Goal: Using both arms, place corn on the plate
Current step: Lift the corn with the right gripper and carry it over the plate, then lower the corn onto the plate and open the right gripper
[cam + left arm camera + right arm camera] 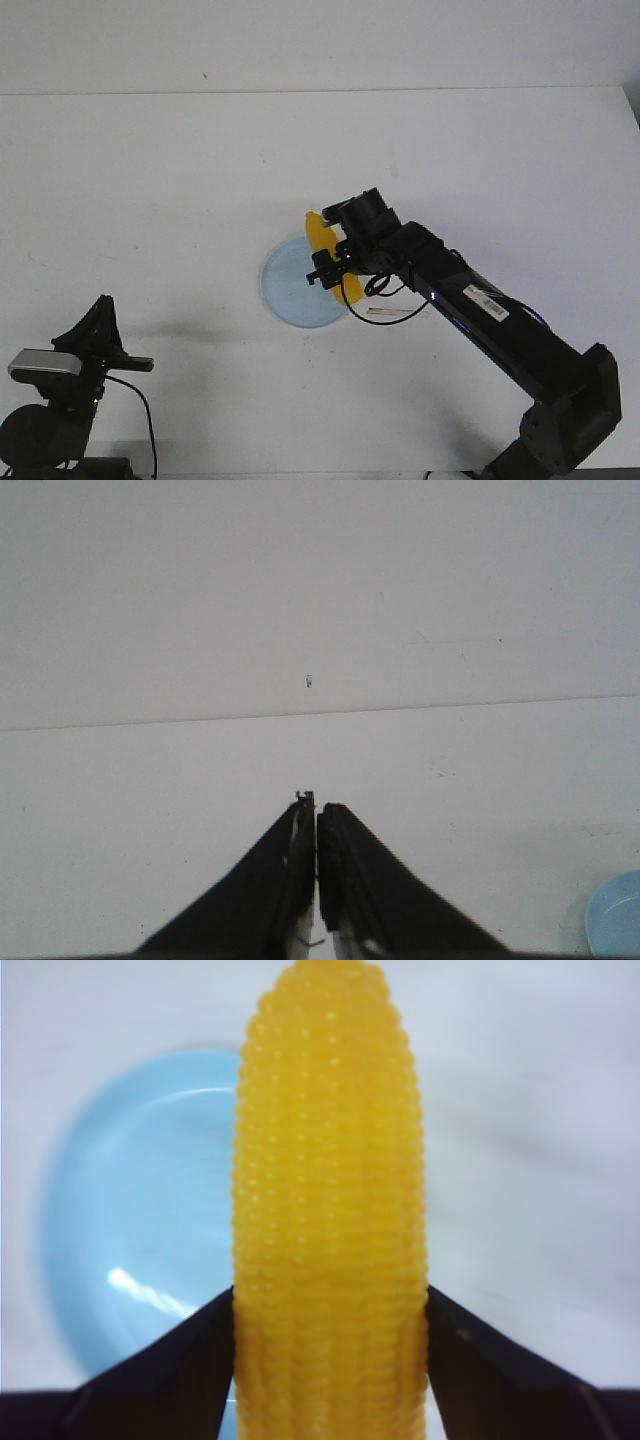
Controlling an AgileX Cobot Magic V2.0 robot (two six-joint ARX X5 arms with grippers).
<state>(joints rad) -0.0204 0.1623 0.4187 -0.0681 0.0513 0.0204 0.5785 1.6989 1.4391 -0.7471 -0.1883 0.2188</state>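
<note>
Yellow knobbly corn (330,1210) tight in right tool (330,1360); left tool (317,880) closed, empty

A plain white table (180,190) is carrying everything here, its far edge running as a faint line at twelve o'clock where it is meeting an equally pale wall. A round pale blue plate (295,285) is lying flat on the tabletop just past the centre toward seven o'clock. A small white slip or label (395,312) is lying on the surface just beside the plate at its three o'clock; its print is too small to read.
</note>
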